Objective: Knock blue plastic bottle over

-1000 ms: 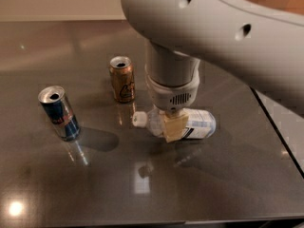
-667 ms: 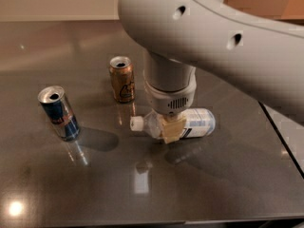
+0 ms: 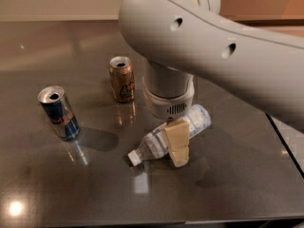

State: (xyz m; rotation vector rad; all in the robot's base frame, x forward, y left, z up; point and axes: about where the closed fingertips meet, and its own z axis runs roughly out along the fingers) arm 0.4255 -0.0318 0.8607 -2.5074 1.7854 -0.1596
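Note:
The blue plastic bottle [image 3: 153, 145] lies on its side on the dark table [image 3: 95, 194], its white cap [image 3: 134, 158] pointing to the front left and its base to the back right. My gripper [image 3: 178, 151] hangs from the big white arm [image 3: 213, 46] right over the middle of the bottle, its tan tip crossing the bottle's body and hanging above the table in front of it. The arm leaves the bottle's far end in view.
A gold-brown can [image 3: 122, 79] stands upright behind and left of the bottle. A blue-and-silver drink can [image 3: 59, 113] stands upright further left. The table's right edge [image 3: 285, 141] runs close to the arm.
The lying bottle has swung round: its cap moved toward the front left and its base toward the back right. My gripper stays over the bottle's middle. Both cans are unmoved.

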